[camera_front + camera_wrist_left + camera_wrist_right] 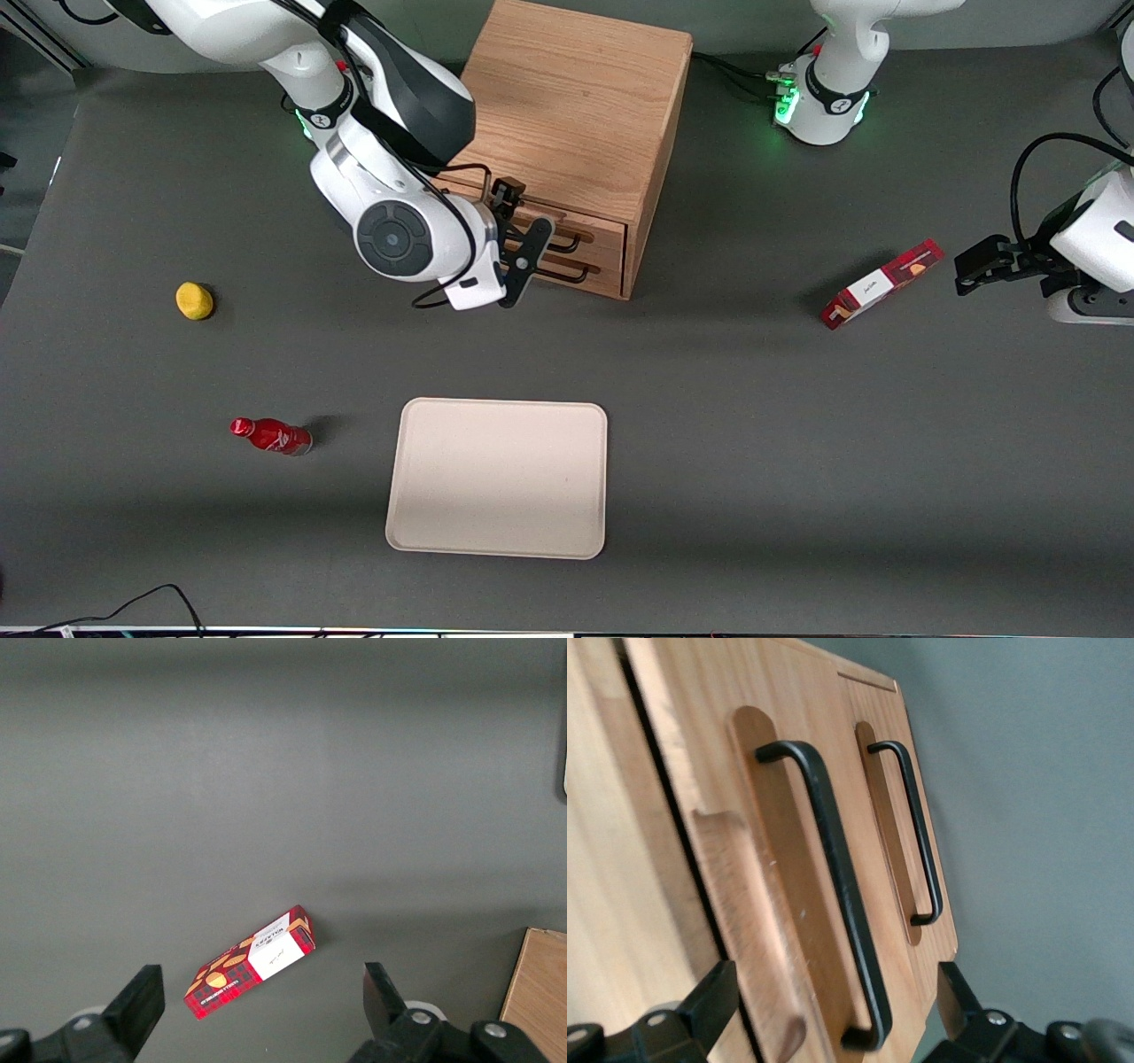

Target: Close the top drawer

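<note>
The wooden cabinet (576, 106) stands at the back of the table, its drawers facing the front camera. The top drawer (780, 859) is light oak, with a black wire handle (837, 877) and a recessed groove beside it. Only a thin dark gap separates its front from the cabinet body. In the front view the top drawer (592, 232) sits just above the lower drawer (595, 266). My right gripper (834, 985) is open, right in front of the top drawer, its fingers (713, 1001) straddling the handle's end and groove without touching them. From the front, the gripper (523, 241) covers part of the drawer fronts.
The lower drawer's handle (917, 833) lies below the top one. A beige tray (496, 540) lies nearer the front camera. A red bottle (270, 436) and a yellow lemon (194, 300) lie toward the working arm's end. A red box (881, 283) (252, 961) lies toward the parked arm's end.
</note>
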### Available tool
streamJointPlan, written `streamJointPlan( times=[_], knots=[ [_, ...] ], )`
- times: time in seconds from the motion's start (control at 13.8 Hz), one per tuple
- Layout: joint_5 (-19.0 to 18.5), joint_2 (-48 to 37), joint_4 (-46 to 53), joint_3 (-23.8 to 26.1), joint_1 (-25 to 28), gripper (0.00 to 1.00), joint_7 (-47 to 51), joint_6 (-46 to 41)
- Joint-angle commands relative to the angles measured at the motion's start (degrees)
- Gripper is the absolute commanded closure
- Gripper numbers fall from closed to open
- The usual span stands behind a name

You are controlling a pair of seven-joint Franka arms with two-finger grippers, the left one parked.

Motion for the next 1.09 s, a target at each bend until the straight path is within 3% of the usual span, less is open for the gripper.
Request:
streamJointPlan(
  times=[0.0,0.43,0.65,0.87,1.01],
  knots=[
    [1.4,-2.72,1.91,-2.78,-0.24,0.0,1.21,-1.62],
    [-0.35,-9.4,0.6,-8.94,-4.71,0.0,8.5,-1.53],
    [-11.22,-16.42,-4.48,-10.35,-6.9,0.0,8.42,-1.53],
    [-12.31,-23.1,-10.38,-11.58,-14.19,0.0,8.24,0.66],
    [-12.05,-26.8,-12.84,-16.12,-15.79,0.0,8.42,1.46]
  ],
)
